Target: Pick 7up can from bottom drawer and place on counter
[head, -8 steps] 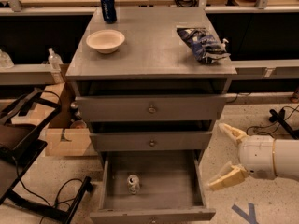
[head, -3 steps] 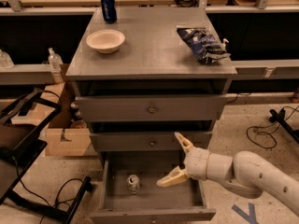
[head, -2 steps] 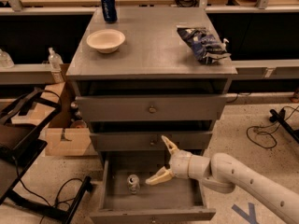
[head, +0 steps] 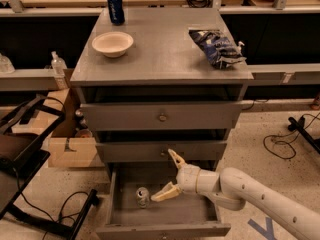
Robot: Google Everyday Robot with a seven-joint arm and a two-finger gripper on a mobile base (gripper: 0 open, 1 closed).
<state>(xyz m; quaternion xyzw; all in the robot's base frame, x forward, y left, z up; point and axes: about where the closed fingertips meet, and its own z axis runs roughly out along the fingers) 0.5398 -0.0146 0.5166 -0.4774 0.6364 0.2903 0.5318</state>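
The bottom drawer is standing pulled out, and the 7up can is sitting on its floor toward the drawer's left side, apparently upright with its silver top facing up. The hand is reaching into the drawer from the drawer's right, fingers spread wide: the lower finger is pointing down at the can and ending just beside it, while the upper finger is rising out of the drawer toward the front of the middle drawer directly above.

The main risk is that the lower finger, coming in low and from the side, is likely to nudge the light can rather than straddle it, tipping it so it rolls away to the drawer's left wall. The raised finger could also be catching on the middle drawer's front as the wrist turns. Lifting out toward the desk, high above the drawer, is calling for a firm pinch; a grip on the rim alone could slip.
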